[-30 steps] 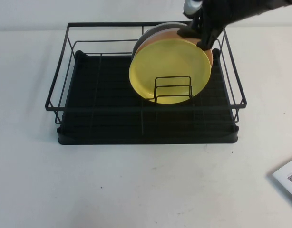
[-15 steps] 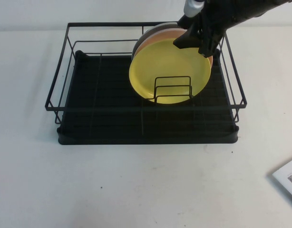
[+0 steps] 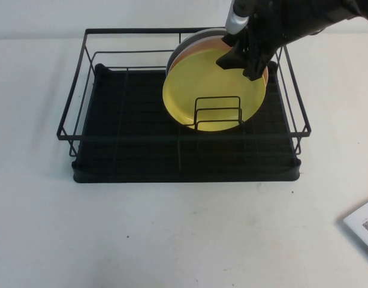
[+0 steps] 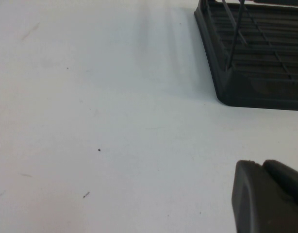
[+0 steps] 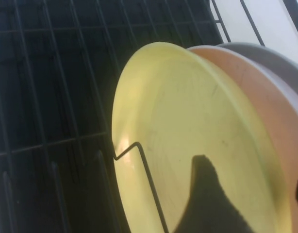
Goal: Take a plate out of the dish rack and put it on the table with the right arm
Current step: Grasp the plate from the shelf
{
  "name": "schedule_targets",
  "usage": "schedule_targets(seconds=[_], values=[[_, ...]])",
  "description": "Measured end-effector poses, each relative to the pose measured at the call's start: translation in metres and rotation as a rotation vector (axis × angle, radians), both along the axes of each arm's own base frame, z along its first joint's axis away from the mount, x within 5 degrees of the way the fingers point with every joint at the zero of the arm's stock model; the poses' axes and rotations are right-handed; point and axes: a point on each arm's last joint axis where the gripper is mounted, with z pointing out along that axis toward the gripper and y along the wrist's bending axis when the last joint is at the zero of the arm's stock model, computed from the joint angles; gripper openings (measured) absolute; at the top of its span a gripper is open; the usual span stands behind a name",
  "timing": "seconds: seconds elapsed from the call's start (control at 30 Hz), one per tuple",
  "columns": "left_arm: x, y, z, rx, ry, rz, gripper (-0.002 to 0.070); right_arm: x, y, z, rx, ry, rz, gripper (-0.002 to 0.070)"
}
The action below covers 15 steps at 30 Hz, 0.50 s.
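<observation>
Yellow plate point(image 3: 211, 90) standing on edge in the right half of the black wire dish rack point(image 3: 183, 157), front of a three-plate stack, leaning back on a pale pink plate point(image 5: 265, 92) with a grey plate point(image 5: 280, 60) behind. Lower edge tucked behind small wire dividers point(image 3: 217, 113). Probably light, stiff plastic, smooth and likely slippery; shallow raised rim the only sensible hold. Best taken at the upper right rim, one finger across the front face, the other slipped into the narrow gap before the pink plate. Risk: pinching two plates together, or catching the dividers on the lift.

Right gripper point(image 3: 247, 55) at that upper right rim, fingers point(image 5: 207, 204) parted and astride the edge, one dark finger lying over the yellow face, not yet closed. Plate not lifted.

Left gripper point(image 4: 270, 199) parked low over the white bench point(image 3: 172, 234), near a corner of the rack; fingers shut, holding nothing. Printed paper point(image 3: 364, 227) at the bench's right edge.
</observation>
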Motion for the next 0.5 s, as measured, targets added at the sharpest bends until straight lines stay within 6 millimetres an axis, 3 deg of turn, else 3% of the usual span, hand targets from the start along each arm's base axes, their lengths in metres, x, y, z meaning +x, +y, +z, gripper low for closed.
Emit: schedule_targets(seconds=[0.5], values=[[0.0,0.0,0.0,0.0,0.0,0.0,-0.0004,0.011,0.001,-0.019,-0.02,0.006,-0.02,0.0324]])
